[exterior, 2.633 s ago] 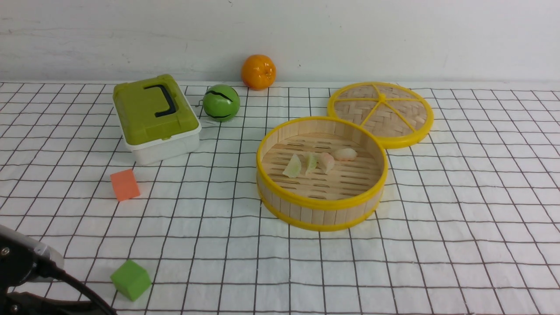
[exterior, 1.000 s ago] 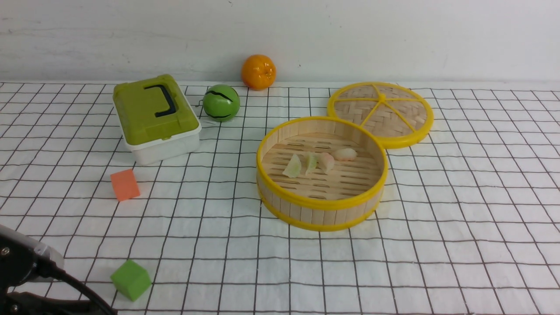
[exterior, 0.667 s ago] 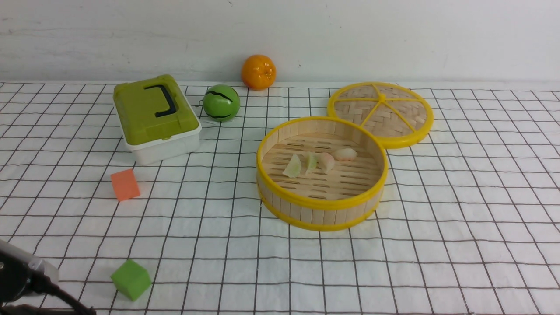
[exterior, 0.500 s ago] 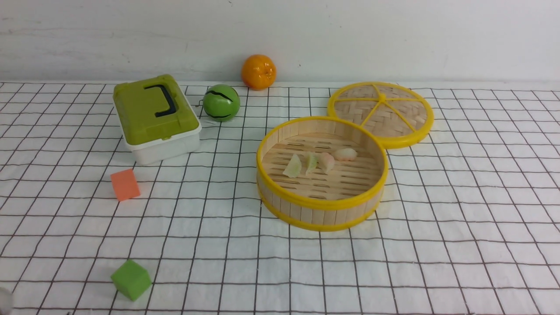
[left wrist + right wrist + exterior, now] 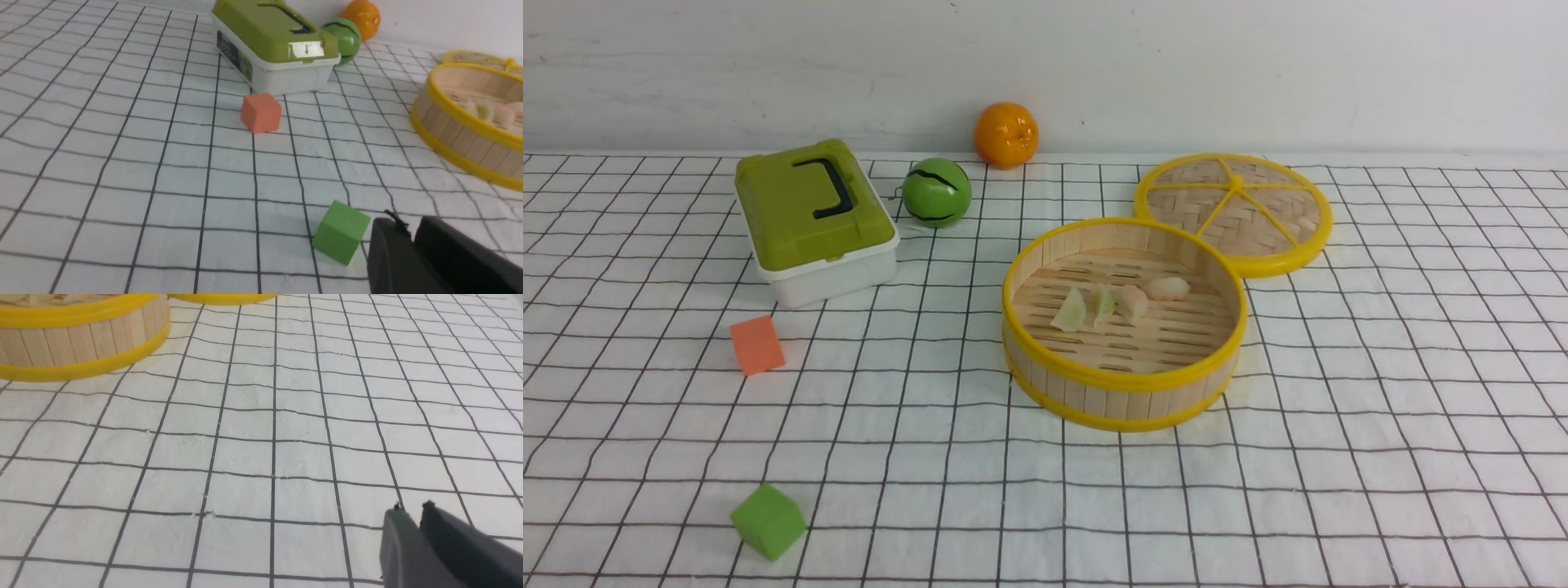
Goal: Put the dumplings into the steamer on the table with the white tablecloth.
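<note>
Gone from the front view since the earlier frames is the left arm, which sat at the near-left corner & has pulled back out of shot; nothing else on the table has shifted. Left gripper [image 5: 410, 228] shows only in its wrist cam: the two dark fingers stand nearly together w/ a thin slit between, nothing in them, hanging well short of the green cube [image 5: 341, 237]. Right gripper [image 5: 410, 512] looks much the same in its own cam, fingers almost touching, empty, over bare white tablecloth [image 5: 253, 428] well away from the steamer. Moving outward: orange cube [image 5: 756, 345] sits further back on the left, then the green-lidded box [image 5: 814, 216], striped green ball [image 5: 936, 192] & orange [image 5: 1005, 134] by the far wall. Steamer [image 5: 1123, 384] stands right of centre, its lid [image 5: 1233, 204] lying flat behind it & touching its far-right rim. All four dumplings [image 5: 1117, 302] lie in a row on the slatted floor inside, two greenish on the left, two pinkish on the right; none seen on the cloth. Judged from that, the job looks done & the step in hand is just retreat. To do it well: keep both arms low & clear of the steamer rim, don't clip the green cube w/ the left fingers, no snagging the cloth.
</note>
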Controlling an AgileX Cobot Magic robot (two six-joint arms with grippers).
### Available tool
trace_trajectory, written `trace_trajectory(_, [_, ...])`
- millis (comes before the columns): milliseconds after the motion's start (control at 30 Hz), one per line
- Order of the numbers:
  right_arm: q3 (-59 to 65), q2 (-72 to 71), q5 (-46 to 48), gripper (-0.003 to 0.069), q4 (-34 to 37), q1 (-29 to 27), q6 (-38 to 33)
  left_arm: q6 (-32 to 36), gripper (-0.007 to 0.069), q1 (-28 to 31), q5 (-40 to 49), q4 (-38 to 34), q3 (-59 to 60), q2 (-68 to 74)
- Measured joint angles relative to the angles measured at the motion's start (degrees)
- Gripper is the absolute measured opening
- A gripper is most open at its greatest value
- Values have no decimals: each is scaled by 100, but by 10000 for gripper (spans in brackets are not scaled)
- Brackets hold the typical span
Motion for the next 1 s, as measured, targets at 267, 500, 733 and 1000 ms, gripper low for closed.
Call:
trace_trajectory(267, [0,0,0,85,0,0,0,1256,-12,135,-270,-727,826,-5])
trace_trajectory(500, [0,0,0,93,0,0,0,1571,-12,135,-276,-915,826,-5])
trace_trajectory(733, [0,0,0,101,0,0,0,1589,-12,135,-276,-940,826,-5])
trace_trajectory(1000, [0,0,0,108,0,0,0,1589,-12,135,-276,-940,826,-5])
